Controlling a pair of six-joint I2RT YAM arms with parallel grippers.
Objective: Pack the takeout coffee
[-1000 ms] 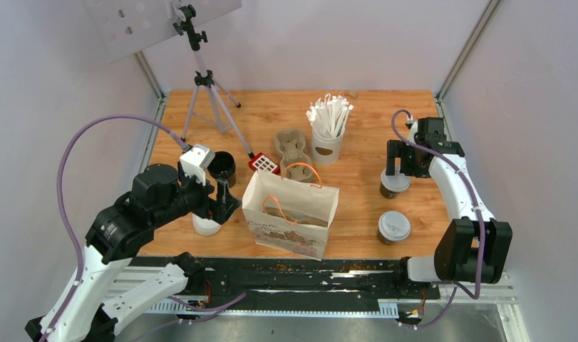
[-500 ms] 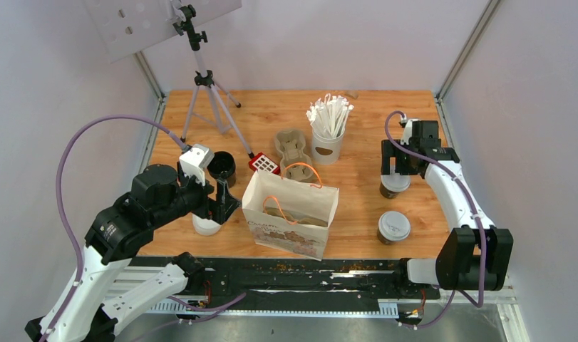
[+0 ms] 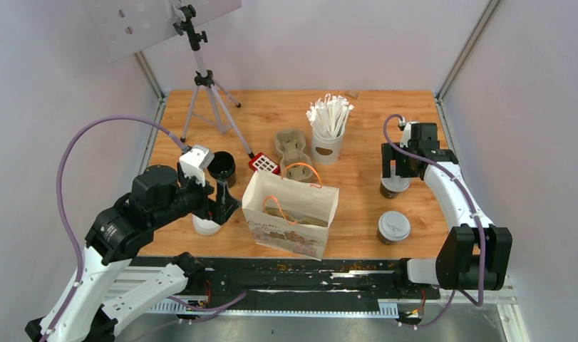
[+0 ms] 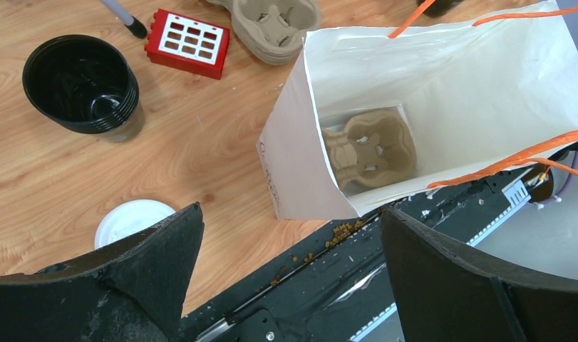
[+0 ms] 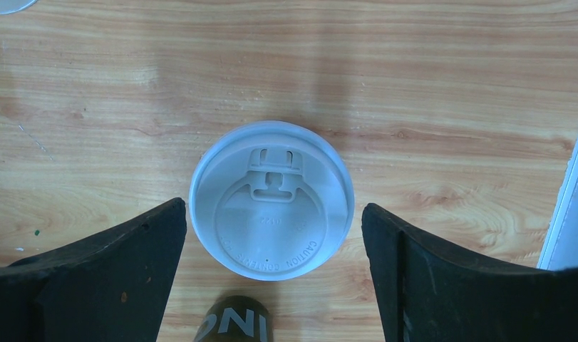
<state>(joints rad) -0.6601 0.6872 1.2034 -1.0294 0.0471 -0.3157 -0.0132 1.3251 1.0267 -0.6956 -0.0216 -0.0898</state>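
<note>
Hovering over lidded coffee cup with right gripper spread wide, nothing clamped yet — risk of tipping cup or popping lid through off-centre squeeze — left gripper equally agape, empty.

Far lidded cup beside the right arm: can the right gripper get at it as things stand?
Probably yes. The right gripper is open directly above the far cup, its jaws standing on either side of the white lid, with nothing lying between them.

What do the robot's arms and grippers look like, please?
The left arm and right arm have white links joined by black joint housings, each trailing a looping purple cable. The left gripper and right gripper carry broad matte-black wedge fingers.
</note>
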